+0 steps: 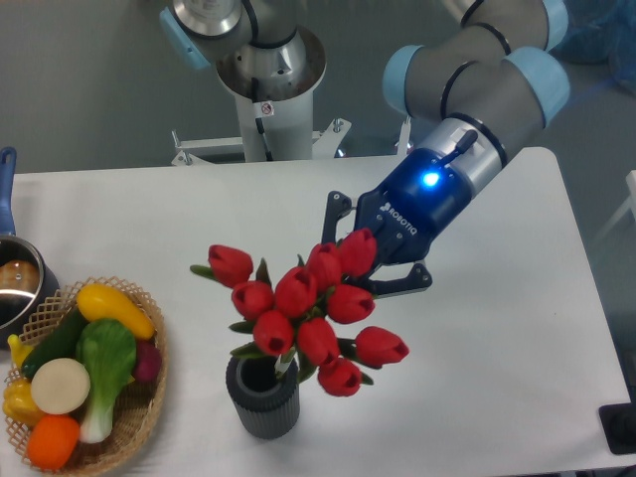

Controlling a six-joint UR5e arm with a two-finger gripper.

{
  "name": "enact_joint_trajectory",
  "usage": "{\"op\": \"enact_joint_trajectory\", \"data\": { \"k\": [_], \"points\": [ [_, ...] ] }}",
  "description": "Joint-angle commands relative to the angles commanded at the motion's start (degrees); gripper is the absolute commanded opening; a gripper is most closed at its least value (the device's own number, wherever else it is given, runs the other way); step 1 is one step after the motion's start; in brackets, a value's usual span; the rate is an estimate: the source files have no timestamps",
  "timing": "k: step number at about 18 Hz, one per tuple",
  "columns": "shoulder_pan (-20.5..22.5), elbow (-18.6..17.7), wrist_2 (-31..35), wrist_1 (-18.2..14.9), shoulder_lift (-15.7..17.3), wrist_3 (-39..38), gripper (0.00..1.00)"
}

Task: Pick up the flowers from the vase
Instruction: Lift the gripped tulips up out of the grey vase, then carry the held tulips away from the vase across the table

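The flowers (298, 293), a bunch of red tulip buds with green leaves, stand in the dark grey ribbed vase (264, 402) near the table's front edge. The bunch leans up and to the right, with the stems still in the vase's mouth. My gripper (346, 260) reaches in from the upper right, just behind the top right buds. Its jaws look spread, one on each side of those buds. The fingertips are hidden behind the flowers, so I cannot see whether they touch.
A woven wicker basket (149, 422) of toy vegetables sits at the front left. A steel pot (15, 283) with a blue handle is at the left edge. The arm's base (268, 89) stands behind the table. A dark object (621, 427) is at the front right corner.
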Motion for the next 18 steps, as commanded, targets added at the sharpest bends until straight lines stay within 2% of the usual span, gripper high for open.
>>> {"op": "enact_joint_trajectory", "data": {
  "k": [7,9,18],
  "points": [
    [1.9,0.3,1.2,0.0,0.6,0.9,0.01],
    [3.0,0.9,1.5,0.0,0.5,3.9,0.01],
    [6.6,1.0,18.9,-0.1,1.3,12.4,0.0]
  ]
}}
